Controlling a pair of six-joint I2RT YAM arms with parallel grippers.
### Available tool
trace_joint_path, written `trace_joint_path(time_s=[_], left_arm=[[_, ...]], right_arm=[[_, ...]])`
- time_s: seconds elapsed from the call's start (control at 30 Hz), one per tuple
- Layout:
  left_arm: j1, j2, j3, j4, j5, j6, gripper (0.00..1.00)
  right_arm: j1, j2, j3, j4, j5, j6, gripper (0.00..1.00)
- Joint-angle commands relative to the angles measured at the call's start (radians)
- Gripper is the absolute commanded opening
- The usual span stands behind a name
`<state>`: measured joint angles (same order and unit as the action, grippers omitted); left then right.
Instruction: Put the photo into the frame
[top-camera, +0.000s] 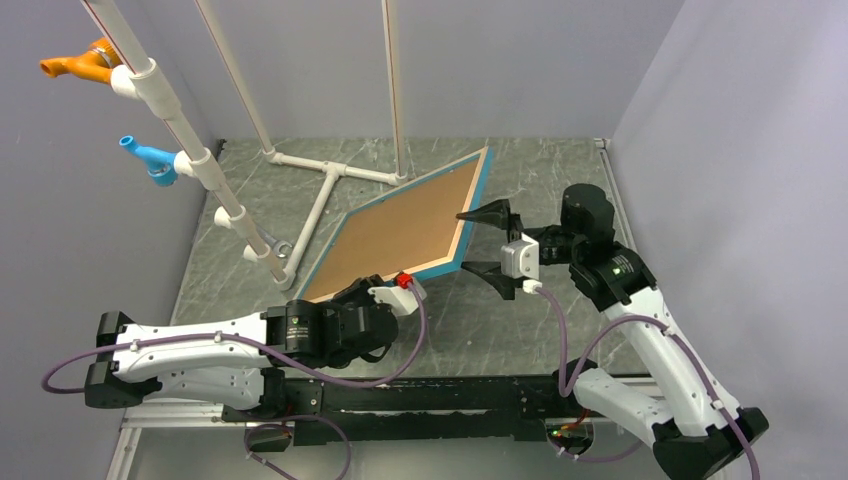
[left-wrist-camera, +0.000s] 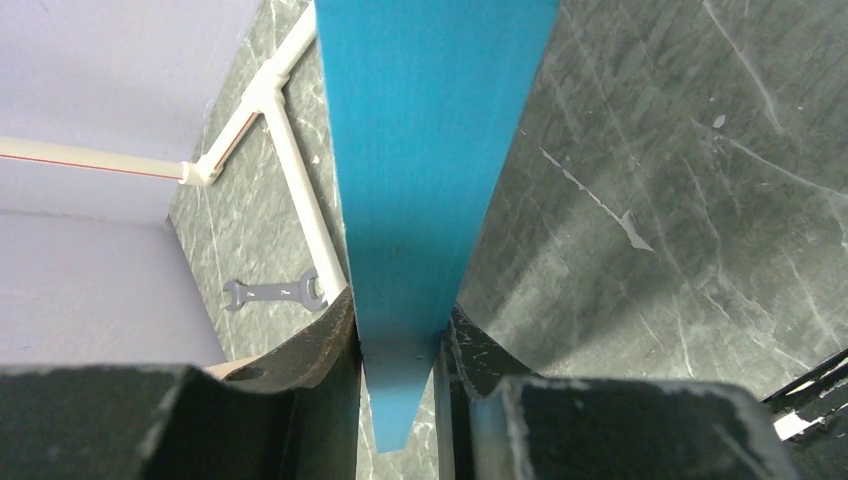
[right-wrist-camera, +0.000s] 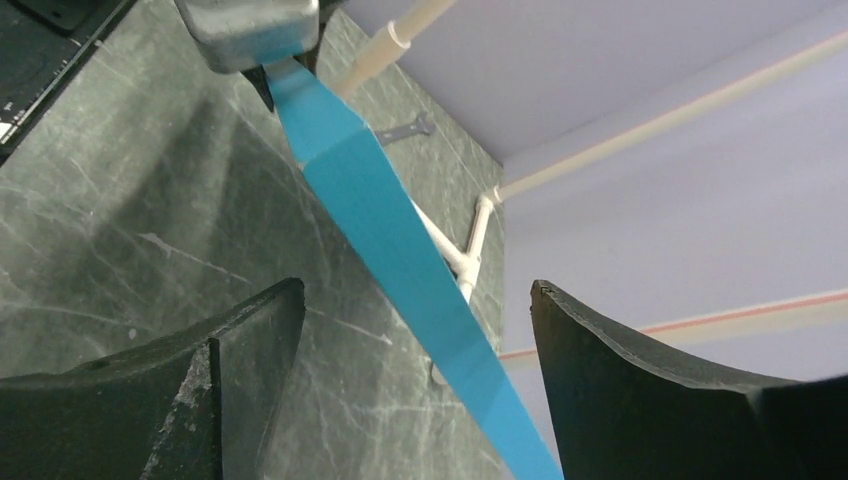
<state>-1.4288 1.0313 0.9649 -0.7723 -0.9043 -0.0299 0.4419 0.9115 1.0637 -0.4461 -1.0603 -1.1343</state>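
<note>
**Left gripper.** The left gripper (top-camera: 401, 286) is clamped on the lower near edge of the frame (top-camera: 400, 235). In the left wrist view both black fingers (left-wrist-camera: 320, 345) press against the blue edge, one on each side, with more of the edge showing just below them.

**Frame position.** The frame is raised off the table (top-camera: 560, 180) and tilted, with its far upper corner pointing away from the arms. The top view shows a brown panel inside a pale rim, bordered in blue. Both wrist views show only the blue edge.

**Right gripper.** The right gripper (top-camera: 488, 245) straddles the right-hand edge of the frame with its jaws wide apart. In the right wrist view the blue edge passes through the gap between the two fingers (right-wrist-camera: 250, 345). It is clear of the left-hand finger. Whether it touches the right-hand finger cannot be determined.

**View differences.**
- Only the top view shows the brown face and both arms together.
- The left wrist view clearly shows a small wrench (left-wrist-camera: 272, 292) lying on the table beside the white pipe stand (left-wrist-camera: 300, 200).
- The right wrist view shows the left gripper's hold on the near edge from the opposite side.
</note>
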Motion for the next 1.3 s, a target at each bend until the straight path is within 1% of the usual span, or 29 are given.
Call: trace_joint_path(time_s=[0.0, 0.17, 0.27, 0.3, 0.37, 0.4, 0.47, 0.6, 0.67, 0.73, 0.77, 0.8, 0.83, 0.87, 0.9, 0.93, 0.97, 1.0, 1.07, 1.27], left_arm=[[-0.009, -0.014, 0.023, 0.129, 0.105, -0.094, 0.0], [-0.009, -0.016, 0.02, 0.134, 0.104, -0.091, 0.0], [-0.009, -0.016, 0.02, 0.135, 0.103, -0.093, 0.0], [-0.01, -0.017, 0.019, 0.137, 0.104, -0.091, 0.0], [-0.01, -0.02, 0.018, 0.138, 0.106, -0.091, 0.0], [-0.01, -0.022, 0.018, 0.139, 0.108, -0.092, 0.0], [-0.01, -0.023, 0.019, 0.139, 0.111, -0.092, 0.0], [-0.009, -0.034, 0.021, 0.147, 0.121, -0.09, 0.0], [-0.009, -0.04, 0.023, 0.153, 0.126, -0.087, 0.0], [-0.01, -0.043, 0.029, 0.155, 0.126, -0.089, 0.0], [-0.01, -0.045, 0.034, 0.153, 0.123, -0.092, 0.03], [-0.01, -0.044, 0.039, 0.151, 0.12, -0.098, 0.09], [-0.01, -0.044, 0.045, 0.148, 0.115, -0.106, 0.17], [-0.01, -0.044, 0.052, 0.144, 0.112, -0.109, 0.3], [-0.009, -0.042, 0.067, 0.141, 0.115, -0.113, 0.47], [-0.01, -0.041, 0.081, 0.139, 0.121, -0.114, 0.61], [-0.01, -0.038, 0.094, 0.138, 0.128, -0.115, 0.73], [-0.009, -0.035, 0.113, 0.135, 0.137, -0.117, 0.8], [-0.01, -0.029, 0.152, 0.125, 0.153, -0.123, 0.84], [-0.01, -0.031, 0.268, 0.13, 0.22, -0.13, 0.89]], right_arm=[[0.048, 0.043, 0.057, -0.026, -0.096, -0.107, 0.83], [0.131, 0.09, 0.072, -0.019, -0.096, -0.116, 0.79], [0.178, 0.109, 0.087, -0.056, -0.086, -0.136, 0.73], [0.192, 0.114, 0.09, -0.066, -0.078, -0.142, 0.7], [0.214, 0.116, 0.094, -0.081, -0.066, -0.151, 0.58], [0.222, 0.112, 0.094, -0.084, -0.057, -0.151, 0.5], [0.236, 0.101, 0.088, -0.083, -0.038, -0.145, 0.41], [0.244, 0.063, 0.062, -0.063, -0.001, -0.117, 0.16], [0.245, 0.049, 0.053, -0.069, 0.027, -0.115, 0.08], [0.246, 0.038, 0.05, -0.085, 0.051, -0.117, 0.03], [0.245, 0.033, 0.049, -0.091, 0.059, -0.116, 0.01], [0.245, 0.026, 0.046, -0.093, 0.062, -0.111, 0.0], [0.246, 0.021, 0.043, -0.093, 0.067, -0.101, 0.0], [0.245, 0.013, 0.038, -0.091, 0.071, -0.091, 0.0], [0.246, 0.003, 0.033, -0.073, 0.075, -0.066, 0.0], [0.245, -0.007, 0.025, -0.056, 0.081, -0.033, 0.0], [0.246, -0.017, 0.017, -0.038, 0.086, -0.001, 0.0], [0.244, -0.031, 0.004, -0.013, 0.09, 0.06, 0.0], [0.245, -0.057, -0.023, 0.048, 0.112, 0.166, 0.0], [0.245, -0.158, -0.104, 0.162, 0.196, 0.418, 0.0]])
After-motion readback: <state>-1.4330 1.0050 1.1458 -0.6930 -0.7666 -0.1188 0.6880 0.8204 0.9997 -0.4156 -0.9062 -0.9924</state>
